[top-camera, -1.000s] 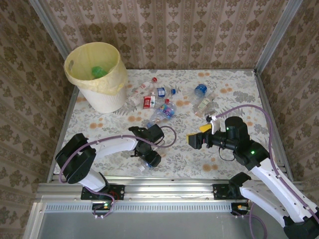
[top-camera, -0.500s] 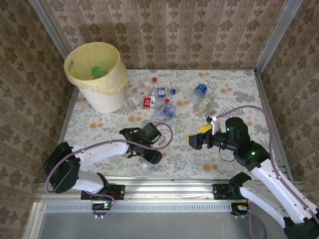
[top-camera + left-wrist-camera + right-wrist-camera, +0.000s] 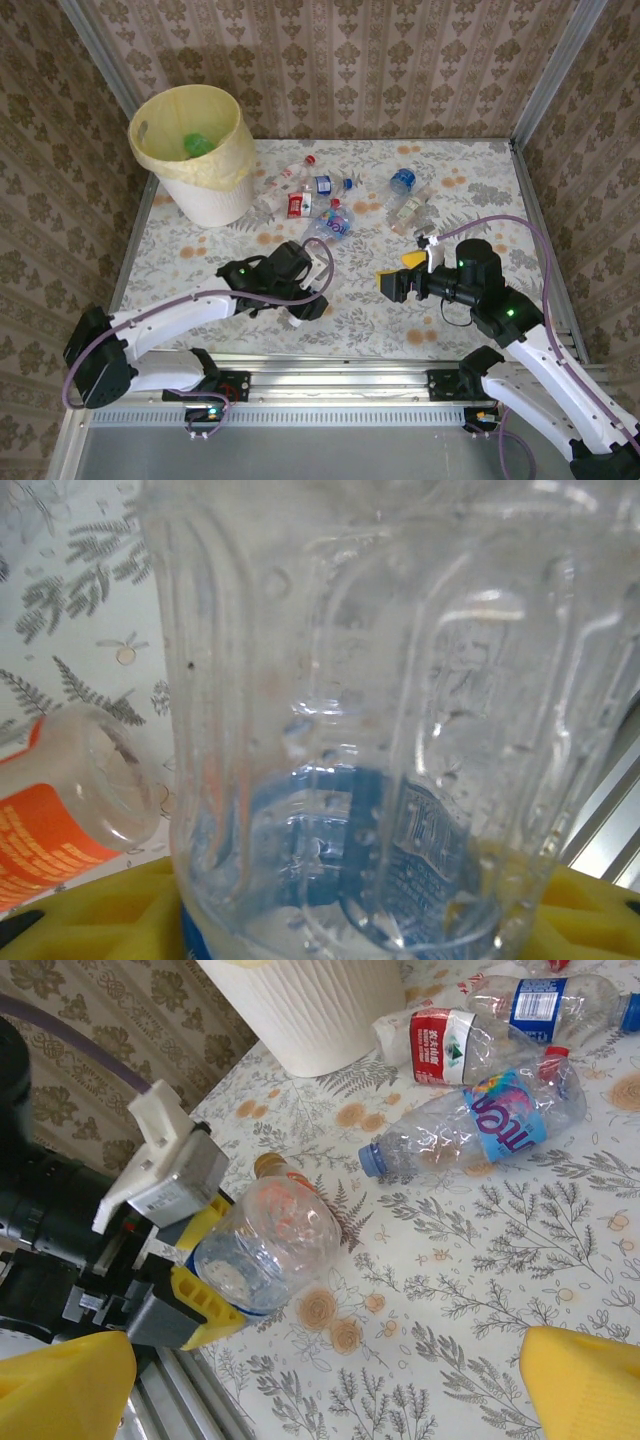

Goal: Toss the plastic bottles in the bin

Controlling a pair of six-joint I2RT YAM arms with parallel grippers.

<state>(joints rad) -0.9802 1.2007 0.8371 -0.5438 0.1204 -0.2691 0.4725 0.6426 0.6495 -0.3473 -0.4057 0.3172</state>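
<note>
One green bottle point(image 3: 198, 145) lies in the bin point(image 3: 212, 196), so most of the job is ahead of you. Your left tool point(image 3: 215, 1260) is clamped around a clear bottle point(image 3: 268, 1245) with a blue label, low over the tabletop point(image 3: 200, 250) and well short of the bin. An orange-labelled bottle point(image 3: 60, 830) lies just beside it. Your right tool point(image 3: 320, 1390) hangs spread wide, holding nothing. Beyond it, several loose bottles point(image 3: 335, 222) wait.

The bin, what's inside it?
Inside the bin, one green bottle lies on the pale yellow bag. The near part of the bottom is covered by the bin's own wall.
</note>
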